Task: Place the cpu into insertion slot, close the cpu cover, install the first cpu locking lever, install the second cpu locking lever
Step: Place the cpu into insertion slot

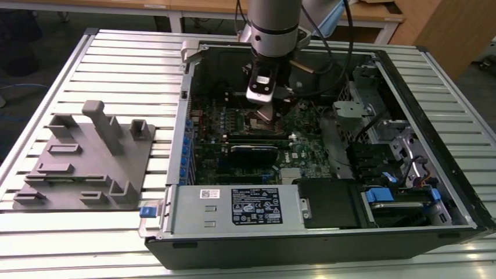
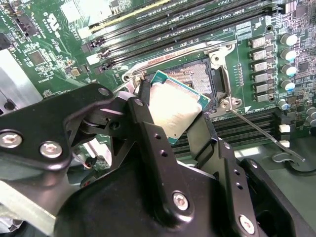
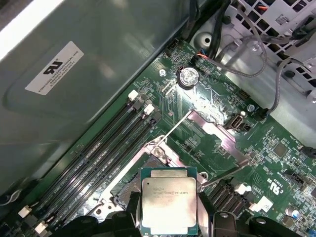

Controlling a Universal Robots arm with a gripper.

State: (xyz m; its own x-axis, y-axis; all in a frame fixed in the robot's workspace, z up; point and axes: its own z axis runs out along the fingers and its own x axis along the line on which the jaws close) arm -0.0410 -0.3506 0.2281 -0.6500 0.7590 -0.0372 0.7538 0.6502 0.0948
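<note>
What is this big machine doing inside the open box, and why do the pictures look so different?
It is a robot arm with a gripper, like a two-fingered hand. The exterior view comes from a camera off the arm: it shows an open computer case lying on a slatted metal table, with a grey holder block at the exterior view's left. The two wrist views come from cameras riding on the arm, looking closely at the green circuit board. The gripper is shut on the cpu, a flat silver square chip, held close over the insertion slot, its square socket, but not lying in it yet.
</note>
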